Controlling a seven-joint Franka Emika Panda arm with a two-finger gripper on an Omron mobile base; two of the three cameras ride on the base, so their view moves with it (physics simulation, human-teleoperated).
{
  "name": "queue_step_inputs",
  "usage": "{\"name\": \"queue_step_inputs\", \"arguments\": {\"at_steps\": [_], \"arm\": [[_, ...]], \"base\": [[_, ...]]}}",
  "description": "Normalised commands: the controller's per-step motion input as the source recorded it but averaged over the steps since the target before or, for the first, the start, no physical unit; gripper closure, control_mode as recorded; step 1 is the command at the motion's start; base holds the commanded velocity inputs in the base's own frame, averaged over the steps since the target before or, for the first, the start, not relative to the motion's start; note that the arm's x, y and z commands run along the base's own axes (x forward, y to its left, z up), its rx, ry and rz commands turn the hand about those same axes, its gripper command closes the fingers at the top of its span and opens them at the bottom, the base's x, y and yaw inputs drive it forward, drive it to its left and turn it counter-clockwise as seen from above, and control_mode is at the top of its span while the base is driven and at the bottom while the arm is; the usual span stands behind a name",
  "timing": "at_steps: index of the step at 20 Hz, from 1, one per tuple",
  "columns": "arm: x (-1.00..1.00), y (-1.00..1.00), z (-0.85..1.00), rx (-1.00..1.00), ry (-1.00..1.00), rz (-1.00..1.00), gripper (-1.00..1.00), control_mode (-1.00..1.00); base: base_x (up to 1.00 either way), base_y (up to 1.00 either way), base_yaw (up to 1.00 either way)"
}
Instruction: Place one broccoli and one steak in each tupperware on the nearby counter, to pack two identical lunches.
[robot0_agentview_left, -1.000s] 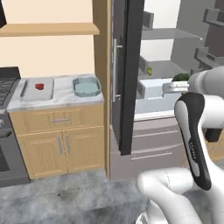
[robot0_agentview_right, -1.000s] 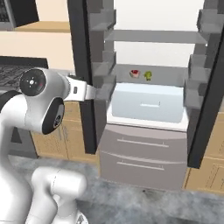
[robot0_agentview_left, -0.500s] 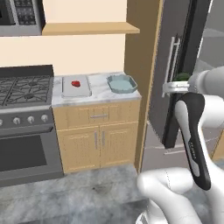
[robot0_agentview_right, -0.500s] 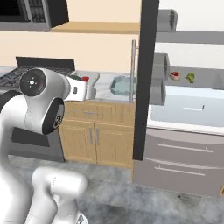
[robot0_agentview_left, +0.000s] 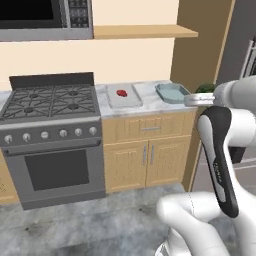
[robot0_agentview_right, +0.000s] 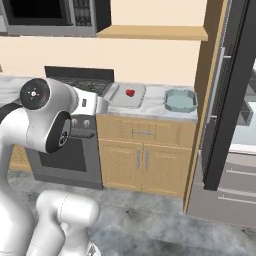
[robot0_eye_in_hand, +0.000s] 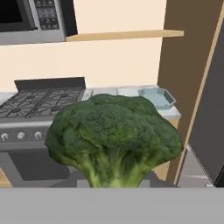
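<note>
Green broccoli (robot0_eye_in_hand: 113, 138) fills the middle of the hand view, its stalk pointing down toward the fingers; the fingertips themselves are hidden behind it, so I cannot tell how they stand, though the head appears carried at the hand. In the left base view a bit of the broccoli shows beside the arm, just right of the bench (robot0_agentview_left: 150, 102). On the marbled bench, right of the gas stove (robot0_agentview_left: 47, 102), the pale grey tray (robot0_agentview_left: 123, 96) holds one red steak (robot0_agentview_left: 121, 93). The teal tupperware (robot0_agentview_left: 172, 92) sits near the bench's right end, apart from the tray. A microwave (robot0_agentview_left: 45, 19) hangs above the stove, a wooden shelf (robot0_agentview_left: 145, 31) to its right.
</note>
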Motion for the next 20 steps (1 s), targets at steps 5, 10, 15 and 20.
{"name": "queue_step_inputs", "arguments": {"at_steps": [5, 10, 15, 20], "arm": [[0.0, 0.0, 0.0, 0.0, 0.0, 0.0, 1.0, 1.0], [0.0, 0.0, 0.0, 0.0, 0.0, 0.0, 1.0, 1.0], [0.0, 0.0, 0.0, 0.0, 0.0, 0.0, 1.0, 1.0], [0.0, 0.0, 0.0, 0.0, 0.0, 0.0, 1.0, 1.0]], "base": [[0.32, 0.06, 0.0], [0.67, 0.0, 0.0], [0.83, 0.08, 0.0], [0.91, 0.2, -0.01]]}}
